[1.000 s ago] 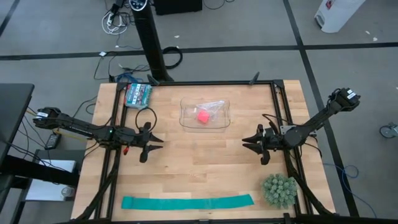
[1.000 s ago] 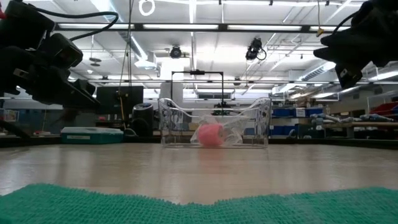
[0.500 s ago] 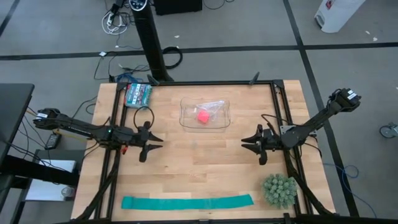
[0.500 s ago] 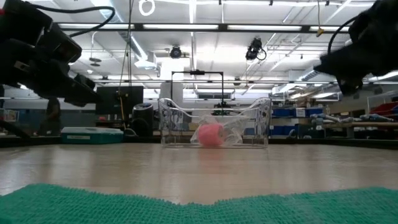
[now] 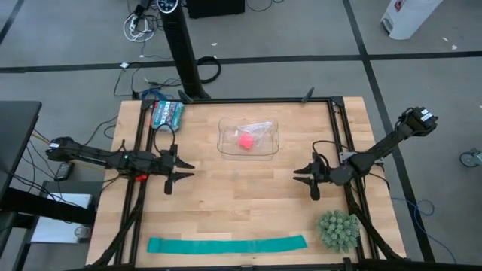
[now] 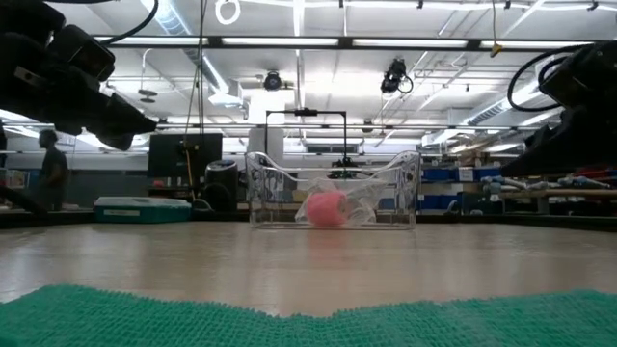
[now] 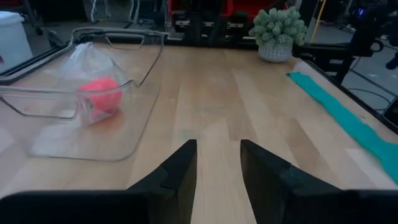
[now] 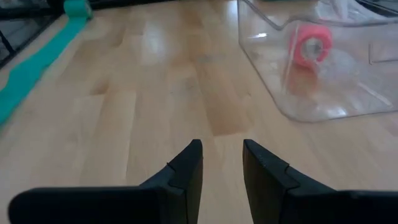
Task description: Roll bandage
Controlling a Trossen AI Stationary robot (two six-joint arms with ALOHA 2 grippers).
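The bandage [image 5: 245,141] is the long teal-green strip along the table's near edge. A small pink-red roll lies inside a clear plastic container [image 5: 226,150] at the table's far middle; it also shows in the low view [image 6: 326,207] and in both wrist views [image 7: 99,93] [image 8: 309,43]. My left gripper [image 5: 186,172] hovers over the table's left part, open, with only bare wood between its fingers [image 7: 217,146]. My right gripper [image 5: 296,175] hovers over the right part, open and holding nothing [image 8: 222,146]. Both point toward the table's middle, well short of the container.
The long teal-green strip [image 5: 226,245] lies flat along the near edge. A green spiky plant [image 5: 337,230] stands at the near right corner. A teal box [image 5: 166,114] sits at the far left. Bare wood lies between the two grippers.
My left gripper has risen a little and drawn back slightly toward the table's left edge. My right gripper has sunk toward the table and turned at the wrist. Both stay open. The pink-red roll and the teal strip have not moved.
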